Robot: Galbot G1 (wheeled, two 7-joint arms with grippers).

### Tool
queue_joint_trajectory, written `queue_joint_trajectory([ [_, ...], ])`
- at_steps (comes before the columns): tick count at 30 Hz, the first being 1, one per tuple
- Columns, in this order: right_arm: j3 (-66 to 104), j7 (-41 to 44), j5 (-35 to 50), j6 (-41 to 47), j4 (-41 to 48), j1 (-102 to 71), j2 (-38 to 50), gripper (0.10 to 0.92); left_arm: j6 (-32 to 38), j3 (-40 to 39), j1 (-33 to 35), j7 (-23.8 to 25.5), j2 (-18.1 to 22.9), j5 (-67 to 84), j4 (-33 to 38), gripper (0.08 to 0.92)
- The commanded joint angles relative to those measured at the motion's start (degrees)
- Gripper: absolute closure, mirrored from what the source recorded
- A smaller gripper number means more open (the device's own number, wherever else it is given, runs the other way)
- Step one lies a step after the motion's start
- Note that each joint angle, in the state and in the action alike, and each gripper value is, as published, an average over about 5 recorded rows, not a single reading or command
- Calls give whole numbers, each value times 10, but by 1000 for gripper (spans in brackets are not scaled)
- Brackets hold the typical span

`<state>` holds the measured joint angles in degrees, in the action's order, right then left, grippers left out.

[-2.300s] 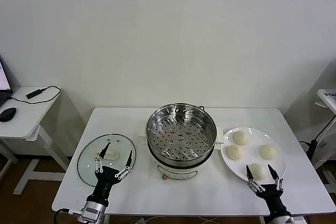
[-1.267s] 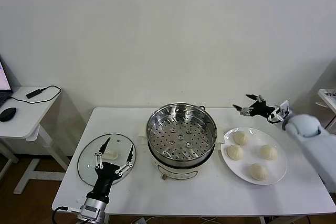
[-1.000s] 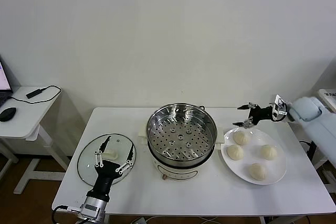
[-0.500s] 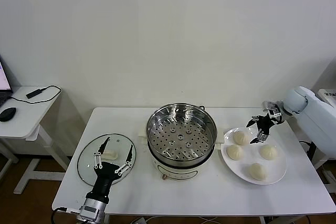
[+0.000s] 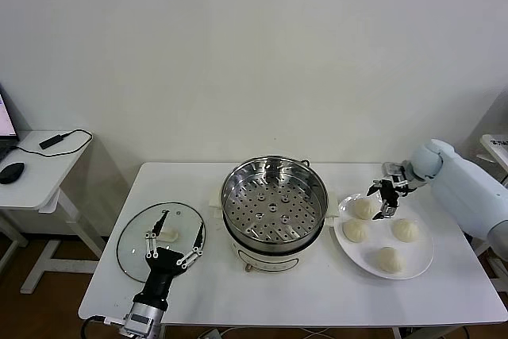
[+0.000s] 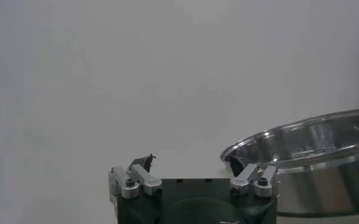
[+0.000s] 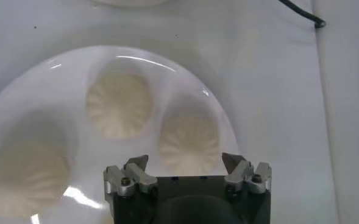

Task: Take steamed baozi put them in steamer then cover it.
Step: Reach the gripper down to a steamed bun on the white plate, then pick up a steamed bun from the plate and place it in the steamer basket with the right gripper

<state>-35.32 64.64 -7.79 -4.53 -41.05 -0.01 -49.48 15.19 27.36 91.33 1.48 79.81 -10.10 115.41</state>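
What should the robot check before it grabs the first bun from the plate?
1. Right gripper open above the plate: ok.
2. Lined up over the far bun nearest the steamer: ok, it shows between the fingers in the right wrist view.
3. All four baozi on the plate, none held: ok.
4. Steamer uncovered, perforated tray bare: ok.
5. Glass lid lying flat on the table, left of the steamer: ok.
6. Left gripper open, over the lid's near edge, away from the buns: ok.
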Motion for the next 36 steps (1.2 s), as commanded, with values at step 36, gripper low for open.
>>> queue_joint_trajectory([
  [36,-144,86,27,-181,-259,220,98,383,0,-3,-4,-1,-2,1,12,177],
])
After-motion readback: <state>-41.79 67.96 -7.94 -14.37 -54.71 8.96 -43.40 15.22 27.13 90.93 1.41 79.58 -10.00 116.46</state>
